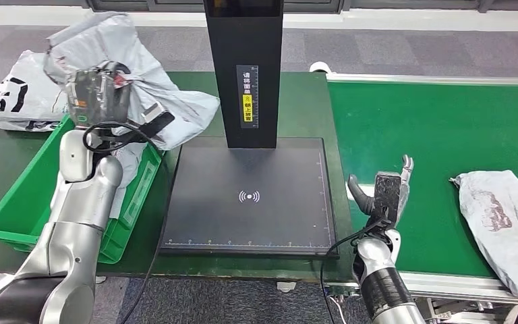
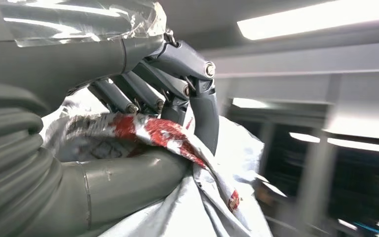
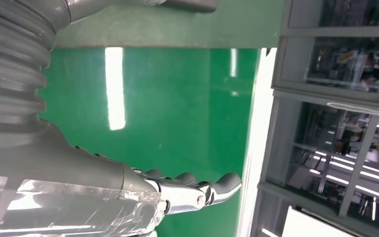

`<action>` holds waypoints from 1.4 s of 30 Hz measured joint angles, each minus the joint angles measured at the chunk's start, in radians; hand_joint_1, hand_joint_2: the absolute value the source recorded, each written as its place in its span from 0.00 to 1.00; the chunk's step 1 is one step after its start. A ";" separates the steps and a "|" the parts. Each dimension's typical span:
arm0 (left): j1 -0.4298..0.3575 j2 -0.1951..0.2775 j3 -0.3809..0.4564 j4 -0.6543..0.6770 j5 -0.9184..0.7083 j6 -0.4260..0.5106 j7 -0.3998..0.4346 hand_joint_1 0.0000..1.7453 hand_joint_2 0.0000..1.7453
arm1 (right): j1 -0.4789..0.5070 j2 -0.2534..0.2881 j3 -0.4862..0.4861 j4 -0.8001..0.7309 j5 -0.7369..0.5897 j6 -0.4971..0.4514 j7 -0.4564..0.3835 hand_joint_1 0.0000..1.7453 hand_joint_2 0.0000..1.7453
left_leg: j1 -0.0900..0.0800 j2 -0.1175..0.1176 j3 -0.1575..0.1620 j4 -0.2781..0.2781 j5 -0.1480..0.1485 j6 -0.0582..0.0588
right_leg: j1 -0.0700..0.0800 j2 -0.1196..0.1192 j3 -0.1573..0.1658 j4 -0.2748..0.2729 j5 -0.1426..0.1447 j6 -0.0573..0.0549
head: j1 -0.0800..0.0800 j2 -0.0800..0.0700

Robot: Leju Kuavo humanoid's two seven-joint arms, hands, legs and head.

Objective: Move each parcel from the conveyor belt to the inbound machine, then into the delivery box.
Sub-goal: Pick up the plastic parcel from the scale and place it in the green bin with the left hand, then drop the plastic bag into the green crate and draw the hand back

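Held parcel [image 1: 138,81]: between the left hand's [image 1: 98,91] fingers [image 2: 143,94] and thumb, above the far end of the crate [image 1: 13,202].
Crate: below and nearer than those fingers, left of the scanner plate [image 1: 249,196].
Bag [image 1: 17,91]: left of the left hand's fingers, behind the crate, seemingly on the table.
Scanner column [image 1: 244,67]: right of the held parcel, at the plate's far edge.
Right hand [image 1: 384,192]: fingers apart, over the belt's [image 1: 432,135] left edge, right of the plate.
Second parcel [image 1: 502,226]: on the belt, well right of the right hand's fingers.

Left hand [image 1: 98,91] raised, fingers [image 2: 143,91] clenched; right hand [image 1: 386,192] upright, fingers spread.
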 joint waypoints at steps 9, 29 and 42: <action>0.080 0.140 0.112 0.108 -0.158 0.000 0.472 1.00 1.00 | 0.017 0.000 0.000 0.002 0.021 0.002 0.021 0.00 1.00 | 0.003 0.001 0.000 0.000 0.000 -0.004 | 0.005 0.001 -0.002 0.000 -0.001 -0.004 | 0.000 0.000; 0.015 0.217 0.141 0.543 0.058 -0.138 0.391 0.00 1.00 | 0.019 0.004 -0.012 -0.009 0.084 0.053 0.080 0.00 1.00 | 0.002 0.001 0.000 0.000 0.000 -0.004 | 0.005 0.001 -0.002 0.000 -0.001 -0.005 | 0.000 0.000; -0.060 0.153 0.346 0.482 0.897 -0.002 -0.409 0.00 0.00 | 0.034 -0.003 -0.017 -0.036 0.078 0.069 0.072 0.00 1.00 | 0.002 0.001 0.000 0.000 0.000 -0.004 | 0.005 0.001 -0.001 0.000 0.000 -0.005 | 0.000 0.000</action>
